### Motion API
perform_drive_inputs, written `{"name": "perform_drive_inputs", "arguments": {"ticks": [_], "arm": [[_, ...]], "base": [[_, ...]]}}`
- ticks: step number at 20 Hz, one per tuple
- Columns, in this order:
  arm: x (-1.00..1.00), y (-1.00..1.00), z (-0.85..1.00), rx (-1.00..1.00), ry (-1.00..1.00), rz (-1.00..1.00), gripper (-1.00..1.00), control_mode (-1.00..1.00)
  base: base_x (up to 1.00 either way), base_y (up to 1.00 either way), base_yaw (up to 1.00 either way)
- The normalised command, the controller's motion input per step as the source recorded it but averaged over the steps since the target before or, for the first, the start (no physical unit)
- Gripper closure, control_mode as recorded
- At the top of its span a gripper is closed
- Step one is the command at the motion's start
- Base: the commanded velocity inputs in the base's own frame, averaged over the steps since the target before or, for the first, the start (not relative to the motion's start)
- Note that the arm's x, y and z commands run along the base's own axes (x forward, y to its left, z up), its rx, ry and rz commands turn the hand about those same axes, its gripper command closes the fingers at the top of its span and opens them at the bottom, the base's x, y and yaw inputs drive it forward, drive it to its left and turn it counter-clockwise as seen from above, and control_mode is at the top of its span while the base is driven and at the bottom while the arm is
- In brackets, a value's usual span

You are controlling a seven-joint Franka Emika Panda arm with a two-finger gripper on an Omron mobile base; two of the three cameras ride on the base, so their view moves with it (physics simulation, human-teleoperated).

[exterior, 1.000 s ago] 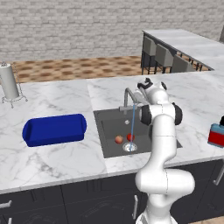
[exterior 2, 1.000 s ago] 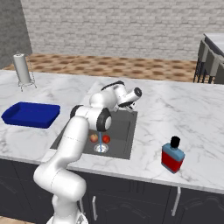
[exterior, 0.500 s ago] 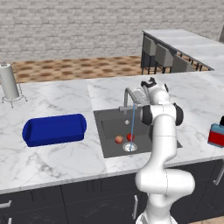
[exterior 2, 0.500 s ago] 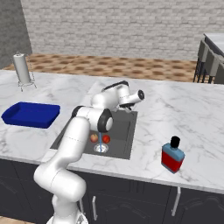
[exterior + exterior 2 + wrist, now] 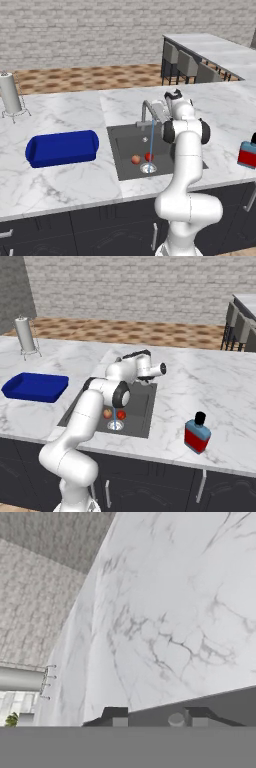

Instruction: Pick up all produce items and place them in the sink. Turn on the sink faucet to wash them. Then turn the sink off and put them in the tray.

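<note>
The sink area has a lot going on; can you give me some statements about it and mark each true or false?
1. Both fruits lie in the sink. True.
2. Water runs from the faucet. True: a thin blue stream falls to the drain.
3. The blue tray holds a fruit. False: nothing shows in it, and both fruits are in the sink.
4. The tray sits right of the sink in the left base view. False: it sits to the sink's left.
5. The red and blue bottle stands in the sink. False: it stands on the counter, on the far side of the sink from the tray.
</note>
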Motion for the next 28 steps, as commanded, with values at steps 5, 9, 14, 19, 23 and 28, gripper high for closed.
{"name": "perform_drive_inputs", "arguments": {"ticks": [5, 9, 14, 19, 23, 28], "arm": [[0.0, 1.0, 0.01, 0.03, -0.04, 0.0, 1.0, -1.0], [0.0, 1.0, 0.03, 0.0, -0.04, 0.0, 1.0, -1.0], [0.01, 0.99, 0.07, 0.0, -0.05, 0.0, 1.0, -1.0], [0.09, 0.55, 0.14, 0.0, -0.03, 0.0, 1.0, -1.0], [0.05, 0.01, 0.34, 0.0, 0.0, 0.0, 1.0, -1.0], [0.07, -0.08, 0.66, 0.0, 0.0, 0.0, 1.0, -1.0]], "base": [[0.0, 0.0, 0.0], [0.0, 0.0, 0.0], [0.0, 0.0, 0.0], [0.0, 0.0, 0.0], [0.0, 0.0, 0.0], [0.0, 0.0, 0.0]]}}
